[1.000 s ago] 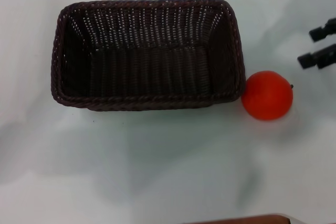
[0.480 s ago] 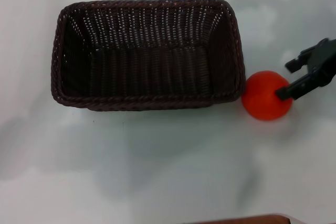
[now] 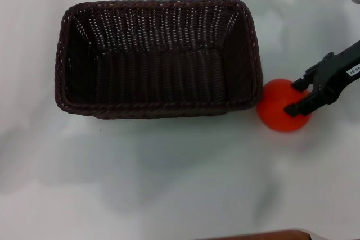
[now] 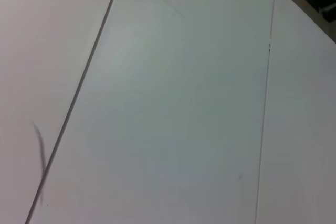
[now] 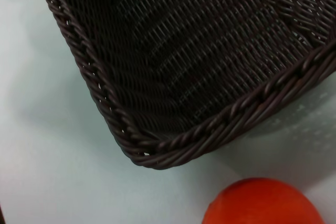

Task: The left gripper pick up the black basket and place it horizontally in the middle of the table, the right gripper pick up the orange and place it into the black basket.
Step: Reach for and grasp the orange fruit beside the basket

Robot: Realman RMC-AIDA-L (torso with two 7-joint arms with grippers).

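My right claw [image 3: 299, 97] straddles the orange [image 3: 279, 111], fingers apart on either side and not yet clamped, since it must go into the basket [image 3: 158, 58]; the orange sits on the table [image 3: 169, 178] touching the basket's right end; my left claw is out of sight.

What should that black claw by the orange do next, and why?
Probably close on the orange before lifting. The right gripper straddles its right side, fingers still spread, and the fruit sits on the table beside the empty black basket. The left gripper is out of view.
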